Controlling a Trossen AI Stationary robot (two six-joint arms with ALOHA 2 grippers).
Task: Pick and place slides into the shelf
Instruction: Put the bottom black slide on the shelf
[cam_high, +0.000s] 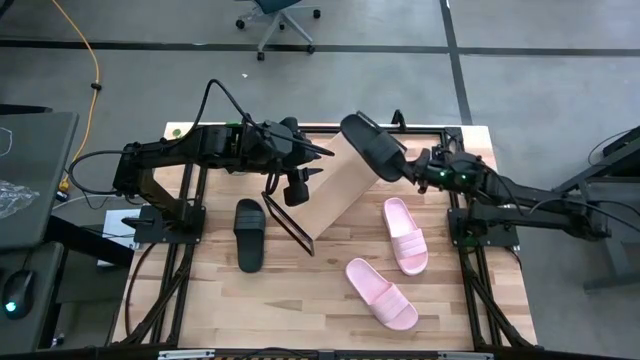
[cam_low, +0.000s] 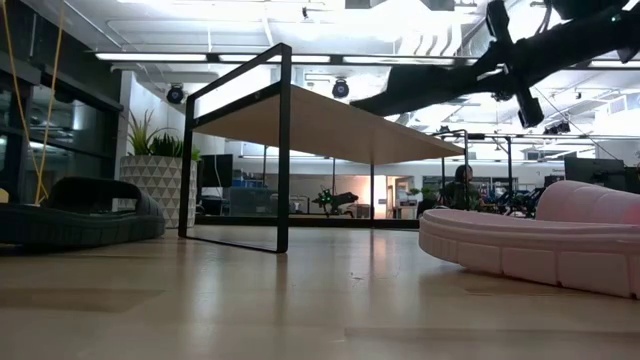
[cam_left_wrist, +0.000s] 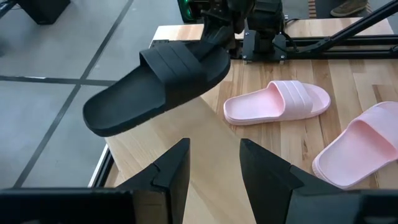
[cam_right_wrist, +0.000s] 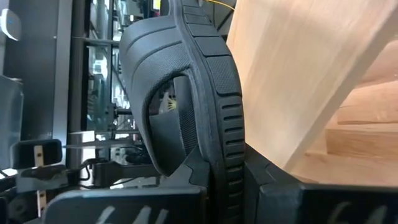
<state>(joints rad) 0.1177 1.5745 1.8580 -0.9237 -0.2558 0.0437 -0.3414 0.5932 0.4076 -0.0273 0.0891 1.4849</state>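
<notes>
My right gripper (cam_high: 408, 168) is shut on a black slide (cam_high: 370, 145) and holds it in the air over the far right corner of the shelf (cam_high: 335, 190), a slanted light-wood board in a thin black frame. A second black slide (cam_high: 248, 235) lies sole-down on the table, left of the shelf. Two pink slides (cam_high: 405, 235) (cam_high: 380, 292) lie on the table to the shelf's right and near right. My left gripper (cam_left_wrist: 214, 168) hovers open above the shelf's far left part and holds nothing. My right gripper pinches the black slide at the end nearest its strap (cam_right_wrist: 221, 168), one finger on the footbed side and one on the underside of the sole. The fingers come about level from the table's right, along the slide. The slide is lifted clear, its free end (cam_left_wrist: 99, 118) pointing away from the gripper.
The table's right edge carries the right arm's base frame (cam_high: 480, 225), and the left arm's frame (cam_high: 165, 215) stands at the left. The near quarter of the tabletop (cam_high: 300, 310) is bare wood apart from the near pink slide.
</notes>
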